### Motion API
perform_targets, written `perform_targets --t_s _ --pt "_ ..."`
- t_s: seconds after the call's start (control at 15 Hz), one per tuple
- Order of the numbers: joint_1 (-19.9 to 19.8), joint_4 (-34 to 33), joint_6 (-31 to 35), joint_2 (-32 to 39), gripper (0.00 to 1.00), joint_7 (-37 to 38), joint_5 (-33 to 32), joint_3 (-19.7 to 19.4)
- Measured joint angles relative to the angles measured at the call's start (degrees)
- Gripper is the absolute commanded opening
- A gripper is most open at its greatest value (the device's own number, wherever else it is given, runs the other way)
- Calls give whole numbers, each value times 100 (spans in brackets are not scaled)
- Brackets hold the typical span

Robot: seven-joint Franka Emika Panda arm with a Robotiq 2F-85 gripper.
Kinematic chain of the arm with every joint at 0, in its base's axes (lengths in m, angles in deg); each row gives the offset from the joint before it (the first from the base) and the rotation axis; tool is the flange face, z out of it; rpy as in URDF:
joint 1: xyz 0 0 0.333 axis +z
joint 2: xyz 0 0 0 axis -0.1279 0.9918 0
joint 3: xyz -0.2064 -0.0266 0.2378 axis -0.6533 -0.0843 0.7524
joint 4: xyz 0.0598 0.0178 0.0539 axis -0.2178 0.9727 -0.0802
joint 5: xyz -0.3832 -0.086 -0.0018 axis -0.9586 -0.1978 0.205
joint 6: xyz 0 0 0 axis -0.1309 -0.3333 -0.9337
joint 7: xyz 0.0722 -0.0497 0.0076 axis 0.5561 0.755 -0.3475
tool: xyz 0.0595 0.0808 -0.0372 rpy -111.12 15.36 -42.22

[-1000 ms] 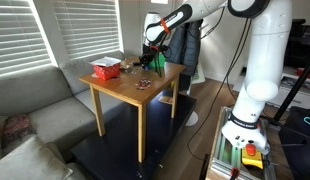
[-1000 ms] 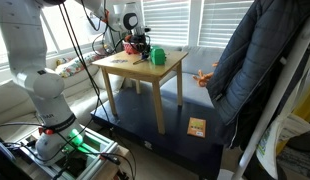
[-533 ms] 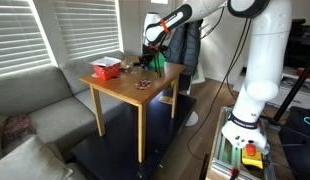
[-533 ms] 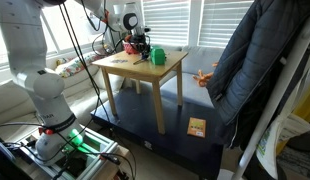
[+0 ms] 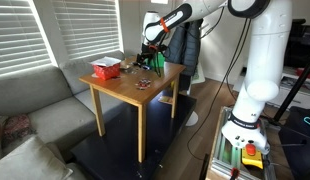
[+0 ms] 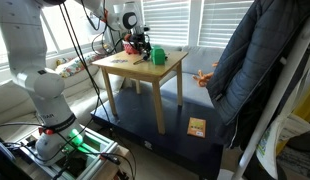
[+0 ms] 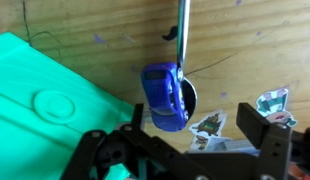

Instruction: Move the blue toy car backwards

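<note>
Toy car (image 7: 166,95) blue, glossy, rounded; on wooden table (image 7: 85,25).

On the table (image 7: 245,40), seen from the wrist, the toy car (image 7: 165,95) lies just right of a green plastic box (image 7: 50,100). Two paper cutouts (image 7: 208,125) lie right of the car. The gripper (image 7: 180,140) sits before it, fingers spread either side.

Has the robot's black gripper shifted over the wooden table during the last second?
Yes, slightly. In an exterior view the gripper sits slightly higher than before beside the red tray, and its spot next to the green box has barely changed.
</note>
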Motion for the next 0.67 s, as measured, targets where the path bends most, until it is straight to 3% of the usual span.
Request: perform_targets --t_s 0.33,0.67 --pt "72 -27 -351 -102 100 0 0 5" --pt "141 -37 -1288 -363 100 52 -28 14"
